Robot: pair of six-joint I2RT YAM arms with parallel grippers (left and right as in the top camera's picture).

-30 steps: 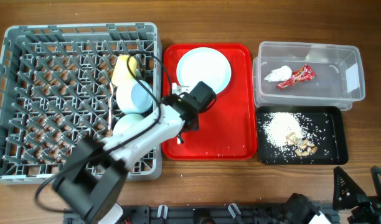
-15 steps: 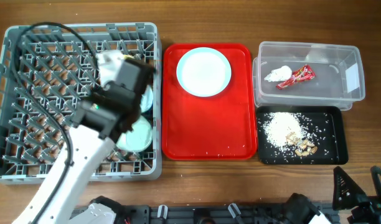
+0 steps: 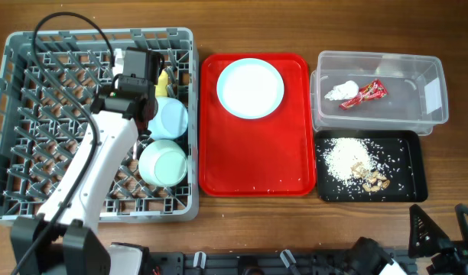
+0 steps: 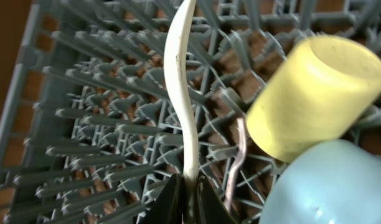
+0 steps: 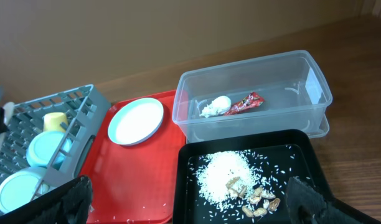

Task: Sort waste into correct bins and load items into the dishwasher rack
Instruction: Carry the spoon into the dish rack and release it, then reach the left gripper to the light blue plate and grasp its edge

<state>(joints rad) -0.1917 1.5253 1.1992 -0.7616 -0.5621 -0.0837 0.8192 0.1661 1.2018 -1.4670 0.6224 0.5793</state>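
My left gripper (image 3: 137,76) is over the back of the grey dishwasher rack (image 3: 35,114). In the left wrist view it (image 4: 189,182) is shut on the handle of a white plastic utensil (image 4: 181,93) held above the pegs; I cannot tell whether it is the spoon or the fork. The yellow cup (image 3: 164,82), pale blue bowl (image 3: 170,118) and mint green bowl (image 3: 164,163) sit in the rack to its right. The white plate (image 3: 250,87) lies on the red tray (image 3: 253,164). My right gripper (image 5: 187,205) is open and empty near the black tray.
The clear tub (image 3: 429,107) holds the white napkin (image 3: 340,92) and the red wrapper (image 3: 369,92). The black tray (image 3: 410,164) holds rice (image 3: 347,156) and brown scraps (image 3: 373,179). A second thin utensil (image 4: 236,163) lies among the pegs next to the cup.
My left arm has swung from the red tray's left edge over the rack to its back part, carrying the white utensil. The right arm has not moved.
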